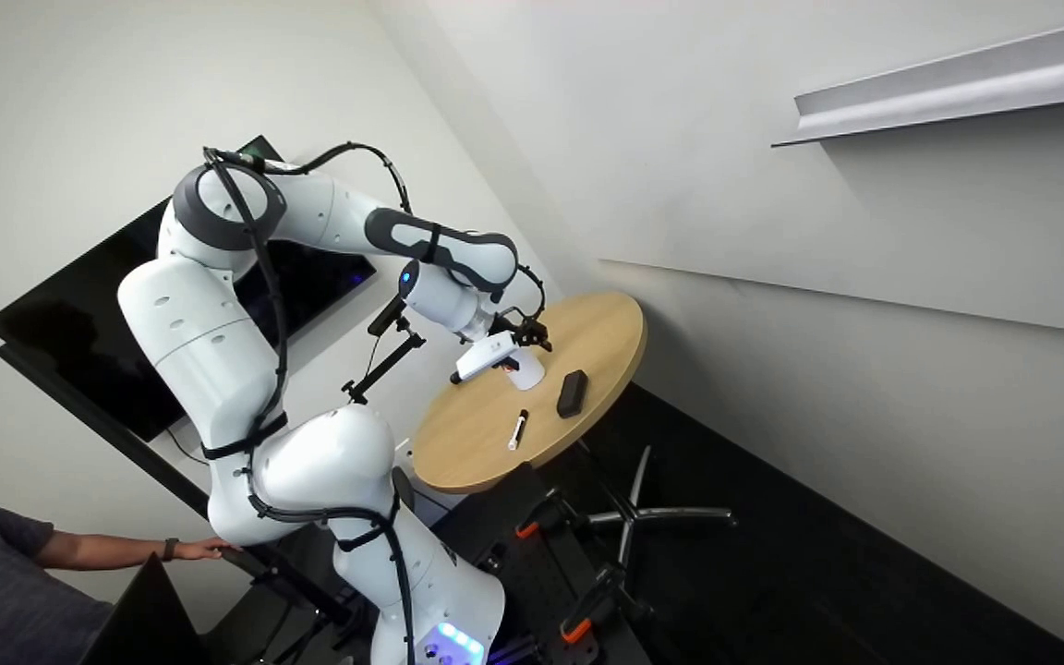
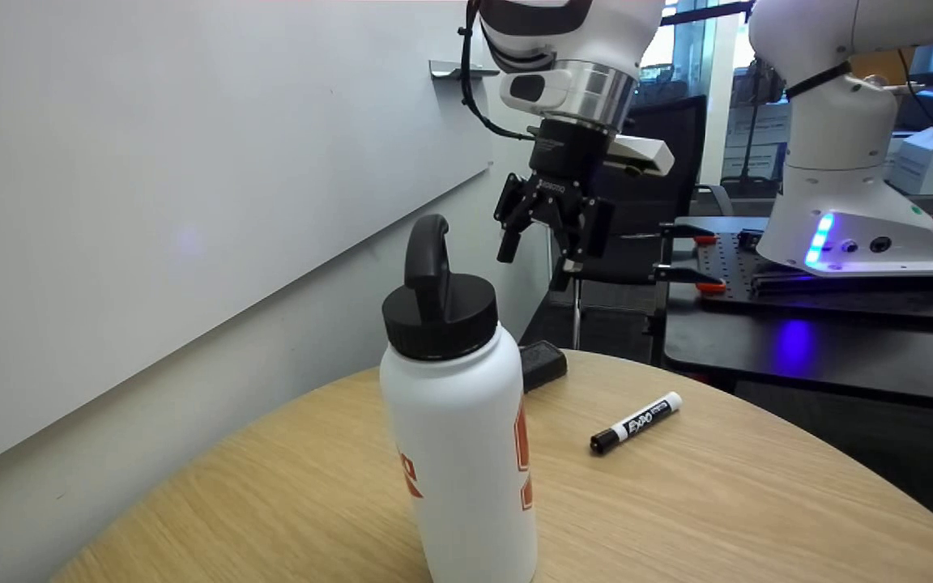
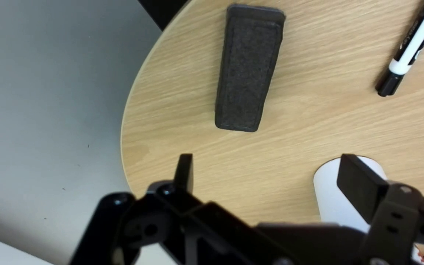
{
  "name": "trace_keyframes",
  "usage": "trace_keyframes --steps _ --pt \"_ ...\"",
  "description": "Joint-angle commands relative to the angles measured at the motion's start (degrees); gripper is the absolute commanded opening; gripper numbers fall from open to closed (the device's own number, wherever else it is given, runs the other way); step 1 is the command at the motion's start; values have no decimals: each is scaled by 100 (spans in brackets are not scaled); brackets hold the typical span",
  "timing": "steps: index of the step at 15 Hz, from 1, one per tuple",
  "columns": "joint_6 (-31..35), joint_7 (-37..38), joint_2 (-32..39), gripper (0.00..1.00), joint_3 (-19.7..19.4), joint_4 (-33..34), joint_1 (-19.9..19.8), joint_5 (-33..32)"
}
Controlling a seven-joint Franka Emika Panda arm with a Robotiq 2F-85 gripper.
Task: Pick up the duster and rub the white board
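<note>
Round wooden table (image 1: 610, 332) right by a pale wall (image 1: 818, 397), with the white board (image 2: 151, 202) on that wall: big, plain, lower edge visible in both exterior views, narrow ledge (image 1: 957, 83) jutting from its face. Dark screen (image 1: 315, 277) behind the arm (image 1: 204, 319); person (image 1: 15, 582) partly in frame at one corner, dark T-shirt. Duster (image 3: 248, 70), black block, lies flat on the table near the rim on the board side; in an exterior view it sits partly behind the bottle (image 2: 458, 421). Gripper (image 3: 265, 163) up in the air, pointing down, fingers spread wide, clear of the table and apart from the duster. Marker (image 2: 636, 423), white barrel, black cap, lies on the table near the duster, the two apart, cap end toward the bottle. Bottle stands upright on the same table: white, red print, black lid with a loop handle; in the wrist view one gripper finger covers part of it.
</note>
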Motion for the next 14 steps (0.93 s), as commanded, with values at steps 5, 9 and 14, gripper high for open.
trace_keyframes --steps 5,9,14 --pt "204 -857 -40 100 -682 471 597 0" --pt "101 -1074 122 100 -979 422 899 0" --pt "3 -984 197 100 -982 332 1031 0"
